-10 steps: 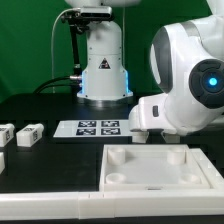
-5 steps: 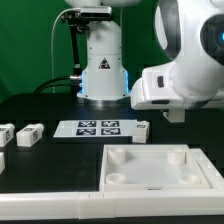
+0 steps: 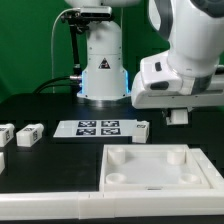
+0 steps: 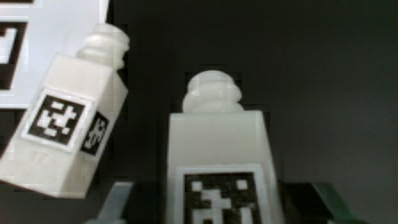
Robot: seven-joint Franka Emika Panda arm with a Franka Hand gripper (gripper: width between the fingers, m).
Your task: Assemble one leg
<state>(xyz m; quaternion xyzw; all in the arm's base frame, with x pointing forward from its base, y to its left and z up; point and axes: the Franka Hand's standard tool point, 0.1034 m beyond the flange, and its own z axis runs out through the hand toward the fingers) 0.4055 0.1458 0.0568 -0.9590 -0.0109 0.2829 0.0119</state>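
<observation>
In the wrist view a white leg [image 4: 222,150] with a rounded peg tip and a black-and-white tag stands lengthwise between my gripper's [image 4: 222,205] dark fingers [image 4: 125,200], which are shut on it. A second tagged leg [image 4: 71,120] lies tilted on the black table beside it, apart from the fingers. In the exterior view my gripper [image 3: 178,116] hangs above the table at the exterior view's right. The held leg is hard to make out there. The other leg [image 3: 142,130] lies just past the marker board's end.
The marker board [image 3: 95,127] lies mid-table before the robot base [image 3: 103,70]. The large white tray-like panel [image 3: 112,170] with corner sockets sits in front. Two more tagged blocks [image 3: 29,133] [image 3: 5,134] rest at the exterior view's left. A white strip [image 3: 60,205] runs along the front.
The arm has risen and swung toward the exterior view's right, uncovering the leg that lies by the marker board. The jaws have kept the same width.
</observation>
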